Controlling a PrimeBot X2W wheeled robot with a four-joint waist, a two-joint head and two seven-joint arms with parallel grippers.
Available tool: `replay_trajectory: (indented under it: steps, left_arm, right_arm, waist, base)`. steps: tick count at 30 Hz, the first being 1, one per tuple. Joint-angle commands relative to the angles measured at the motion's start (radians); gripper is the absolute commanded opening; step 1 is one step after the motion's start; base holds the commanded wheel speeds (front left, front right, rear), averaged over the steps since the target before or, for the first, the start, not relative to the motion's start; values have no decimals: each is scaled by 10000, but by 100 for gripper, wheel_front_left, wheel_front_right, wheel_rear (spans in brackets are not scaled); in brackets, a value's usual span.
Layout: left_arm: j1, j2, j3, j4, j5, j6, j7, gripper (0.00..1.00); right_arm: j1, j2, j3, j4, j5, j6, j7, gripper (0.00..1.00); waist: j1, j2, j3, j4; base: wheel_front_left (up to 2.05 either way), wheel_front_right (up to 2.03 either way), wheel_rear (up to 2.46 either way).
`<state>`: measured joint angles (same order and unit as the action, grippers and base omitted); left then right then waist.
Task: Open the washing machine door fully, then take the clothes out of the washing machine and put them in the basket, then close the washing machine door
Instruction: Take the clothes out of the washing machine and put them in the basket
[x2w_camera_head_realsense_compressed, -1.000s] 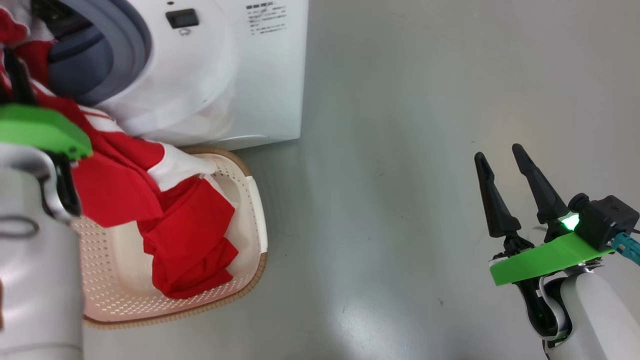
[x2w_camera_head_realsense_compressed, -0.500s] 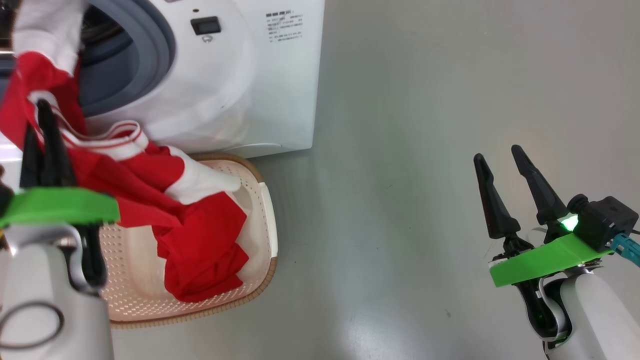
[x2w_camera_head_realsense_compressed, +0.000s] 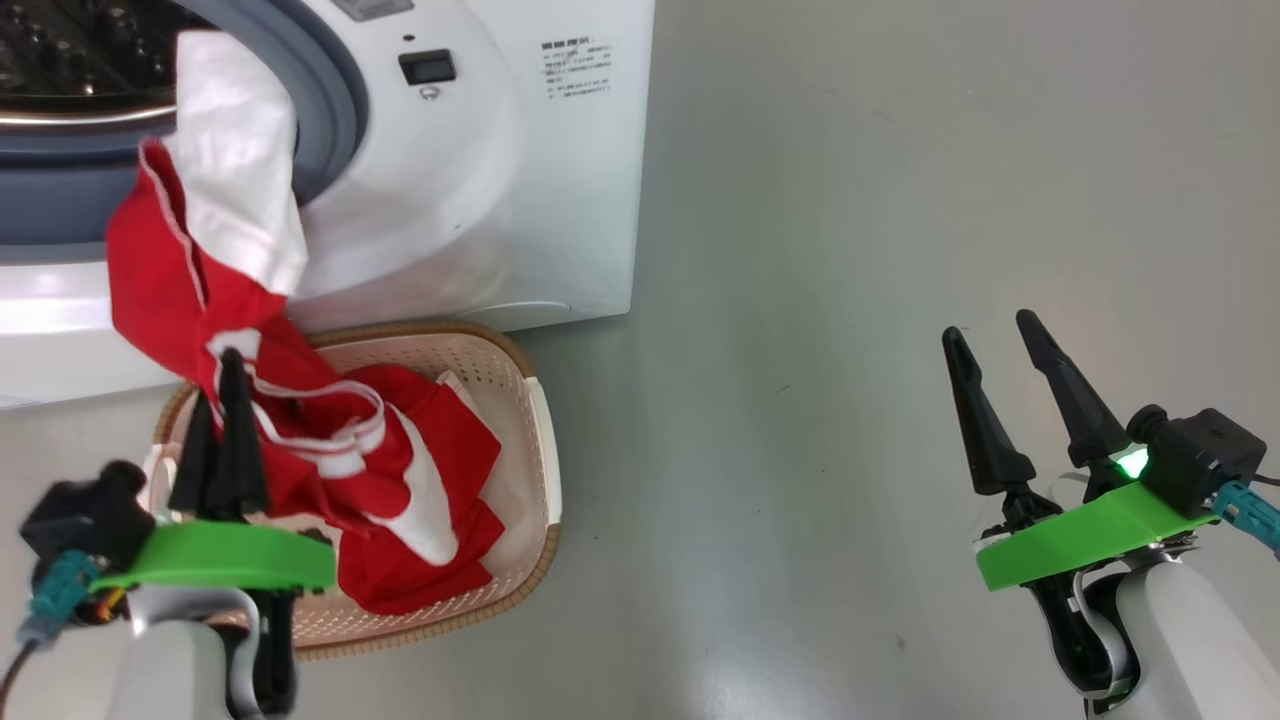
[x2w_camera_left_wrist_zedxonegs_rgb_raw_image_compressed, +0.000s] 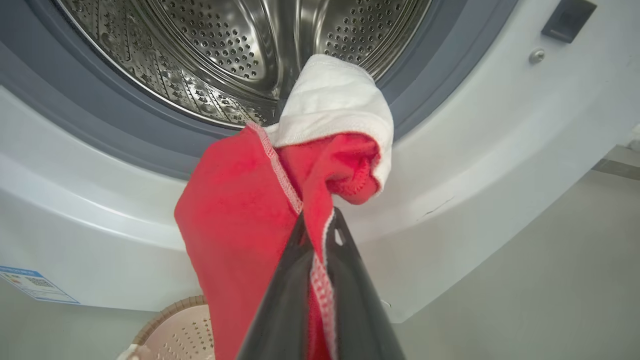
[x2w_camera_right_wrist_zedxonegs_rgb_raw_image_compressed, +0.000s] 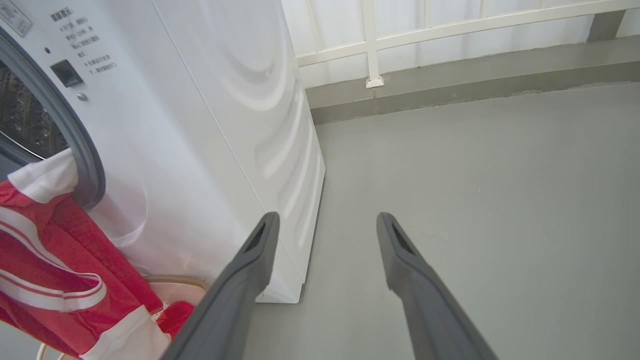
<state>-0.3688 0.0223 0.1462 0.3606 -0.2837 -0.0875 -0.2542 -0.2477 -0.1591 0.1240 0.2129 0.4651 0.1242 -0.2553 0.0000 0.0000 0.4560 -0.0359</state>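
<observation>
The white washing machine (x2w_camera_head_realsense_compressed: 520, 180) stands at the upper left with its steel drum (x2w_camera_left_wrist_zedxonegs_rgb_raw_image_compressed: 240, 55) exposed; its door is out of view. Red and white clothes (x2w_camera_head_realsense_compressed: 190, 260) trail from the grey ring down into the cream basket (x2w_camera_head_realsense_compressed: 525, 400) on the floor in front. My left gripper (x2w_camera_head_realsense_compressed: 222, 370) is shut on the red fabric (x2w_camera_left_wrist_zedxonegs_rgb_raw_image_compressed: 240, 225) above the basket's left side. More red clothes (x2w_camera_head_realsense_compressed: 420, 500) lie in the basket. My right gripper (x2w_camera_head_realsense_compressed: 985, 335) hangs open over bare floor at the right, its fingers (x2w_camera_right_wrist_zedxonegs_rgb_raw_image_compressed: 250, 260) holding nothing.
Grey floor (x2w_camera_head_realsense_compressed: 850, 250) spreads to the right of the machine. A white railing (x2w_camera_right_wrist_zedxonegs_rgb_raw_image_compressed: 370, 45) on a low concrete kerb runs along the far side behind the machine.
The head camera has shifted, so the machine and basket sit further right. My left gripper has drawn back and down toward the basket, pulling the garment out of the drum. The right gripper stayed put.
</observation>
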Motion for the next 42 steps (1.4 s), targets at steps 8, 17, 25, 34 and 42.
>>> replay_trajectory:
  steps: [8, 17, 25, 34, 42]
  left_arm:
    - [774, 280, -316, 95, -502, 321, -76, 0]
    - [849, 280, -596, 1207, -840, 583, -76, 0]
    - [122, 279, -551, 2841, -885, 568, -76, 0]
    - [-1106, 279, -309, 4625, -489, 393, -76, 0]
    - [-1578, 279, 37, 5284, -187, 308, -76, 26]
  right_arm:
    - [204, -129, 285, -212, 21, 65, -65, 100]
    - [140, -179, 223, -252, 3, 65, -65, 100]
    - [99, -217, 153, -323, -34, 65, -65, 100]
    - [-88, -277, 121, -439, -76, 65, -65, 100]
    - [-134, -292, 64, -442, -83, 65, -65, 100]
  waist:
    - [0, 0, -6, -13]
    - [0, 0, 182, -17]
    - [0, 0, 428, 3]
    - [0, 0, 950, -96]
    - [0, 0, 1110, -186]
  base:
    - [0, 0, 0]
    - [0, 0, 0]
    - [0, 0, 0]
    - [0, 0, 0]
    - [0, 0, 0]
